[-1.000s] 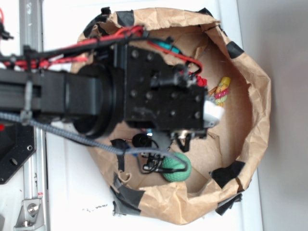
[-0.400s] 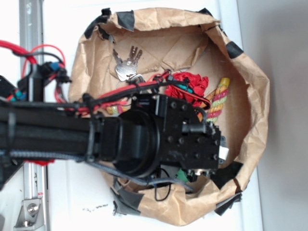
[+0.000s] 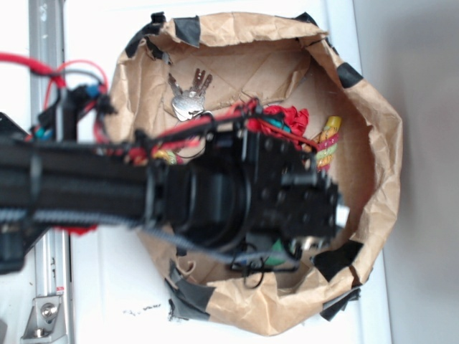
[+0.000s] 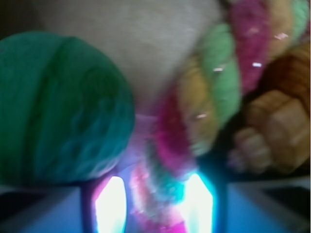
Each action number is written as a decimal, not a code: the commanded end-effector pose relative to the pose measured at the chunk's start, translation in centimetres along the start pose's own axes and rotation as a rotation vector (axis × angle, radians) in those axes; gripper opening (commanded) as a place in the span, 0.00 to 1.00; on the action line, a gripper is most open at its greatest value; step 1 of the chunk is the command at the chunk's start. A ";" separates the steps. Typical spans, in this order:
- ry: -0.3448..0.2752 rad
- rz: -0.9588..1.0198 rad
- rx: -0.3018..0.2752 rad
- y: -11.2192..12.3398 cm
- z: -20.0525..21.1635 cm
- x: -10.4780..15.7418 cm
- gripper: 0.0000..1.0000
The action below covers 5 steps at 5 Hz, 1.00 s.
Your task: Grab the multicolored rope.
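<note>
The multicolored rope (image 4: 218,82) is a thick twisted cord of yellow, pink and light green. In the wrist view it runs from the top right down to between my fingers. Its yellow end shows in the exterior view (image 3: 328,137) at the right of the brown paper bin. My gripper (image 4: 154,204) is low over the bin floor. Its two glowing fingertips (image 4: 111,204) stand on either side of the rope's lower part, with a thin gap on the left. In the exterior view the gripper (image 3: 336,215) is mostly hidden under the arm.
A green dimpled ball (image 4: 58,107) lies just left of the rope. A tan seashell (image 4: 277,131) touches the rope's right side. A red fabric rose (image 3: 287,118) and a bunch of keys (image 3: 188,100) lie farther back. The crumpled paper wall (image 3: 380,143) rings everything.
The arm has swung down the frame and uncovered the keys and the rose. It now covers most of the green ball. Since 0.4 s ago it has shifted slightly right.
</note>
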<state>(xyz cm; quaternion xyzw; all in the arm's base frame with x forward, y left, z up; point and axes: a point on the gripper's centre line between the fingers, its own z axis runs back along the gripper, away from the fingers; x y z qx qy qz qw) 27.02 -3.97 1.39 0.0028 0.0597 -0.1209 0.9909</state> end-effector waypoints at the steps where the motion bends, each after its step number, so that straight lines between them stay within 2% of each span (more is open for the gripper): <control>1: -0.112 0.097 0.067 2.8 4.6 -0.3 0.00; 2: -0.157 0.145 0.107 3.0 8.0 -1.2 0.00; 3: -0.156 0.206 0.055 3.2 12.9 -2.3 0.00; 4: -0.163 0.163 0.008 2.2 16.9 -3.4 0.00; 5: -0.149 0.182 0.028 1.3 16.6 -3.4 0.00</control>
